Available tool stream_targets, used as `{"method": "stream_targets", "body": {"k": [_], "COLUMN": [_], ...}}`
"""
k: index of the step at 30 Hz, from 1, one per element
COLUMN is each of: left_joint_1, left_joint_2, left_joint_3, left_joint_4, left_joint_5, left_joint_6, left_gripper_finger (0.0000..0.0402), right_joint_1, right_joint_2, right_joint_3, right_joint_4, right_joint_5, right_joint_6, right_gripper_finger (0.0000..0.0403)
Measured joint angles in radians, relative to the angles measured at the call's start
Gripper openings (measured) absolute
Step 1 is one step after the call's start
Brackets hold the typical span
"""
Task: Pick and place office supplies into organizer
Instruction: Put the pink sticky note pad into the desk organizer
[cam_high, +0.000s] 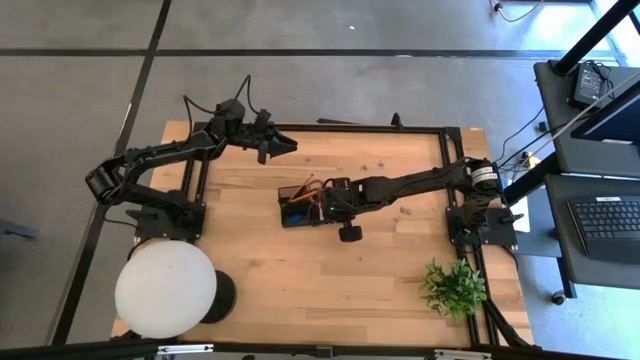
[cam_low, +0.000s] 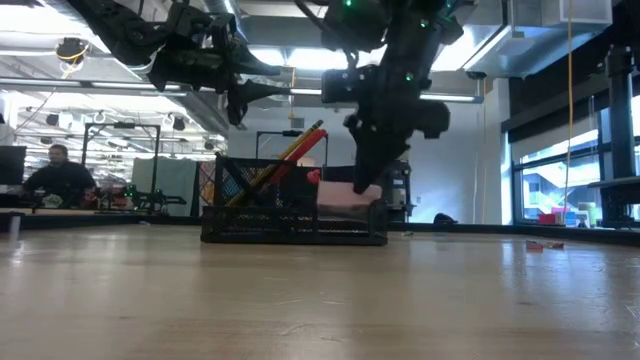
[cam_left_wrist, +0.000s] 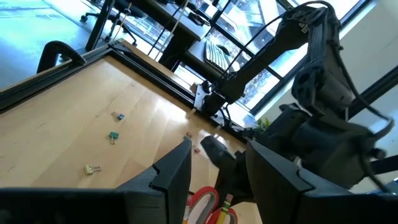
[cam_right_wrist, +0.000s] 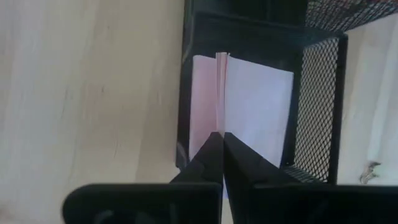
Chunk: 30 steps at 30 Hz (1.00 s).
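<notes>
Right gripper (cam_right_wrist: 222, 140) in the small black mesh desk organizer (cam_high: 301, 207), fingers pinched on a sheet edge of the pink square sticky-note block (cam_right_wrist: 249, 106).

Most of the block is hidden by the tray wall and the arm in the high view; the low and right wrist views show it sitting in an end compartment. Red-handled scissors (cam_left_wrist: 202, 202) cut off at frame edge; yellowish wooden pencils (cam_low: 280, 158) lean out of the tray. Right arm stretched to table centre, wrist tipped down. Left gripper (cam_high: 280, 146) raised near the far edge, jaws apart, empty. Small clips (cam_left_wrist: 114, 136) loose on the wood.
</notes>
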<state>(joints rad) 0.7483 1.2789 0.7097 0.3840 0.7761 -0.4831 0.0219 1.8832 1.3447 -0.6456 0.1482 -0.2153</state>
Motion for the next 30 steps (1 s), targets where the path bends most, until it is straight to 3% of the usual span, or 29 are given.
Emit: {"method": "stream_targets", "body": {"k": [17,30], "left_joint_1": [0.0,0.0], "left_joint_2": [0.0,0.0], "left_joint_3": [0.0,0.0], "left_joint_4": [0.0,0.0], "left_joint_5": [0.0,0.0], "left_joint_6": [0.0,0.0], "left_gripper_finger": [0.0147,0.0147], "right_joint_1": [-0.027,-0.026], "right_joint_2": [-0.002,-0.002], "right_joint_3": [-0.025,-0.025], "right_joint_4": [0.096,0.095], "right_joint_5": [-0.001,-0.002], "right_joint_6": [0.028,0.022], "right_gripper_finger": [0.0004,0.0051]}}
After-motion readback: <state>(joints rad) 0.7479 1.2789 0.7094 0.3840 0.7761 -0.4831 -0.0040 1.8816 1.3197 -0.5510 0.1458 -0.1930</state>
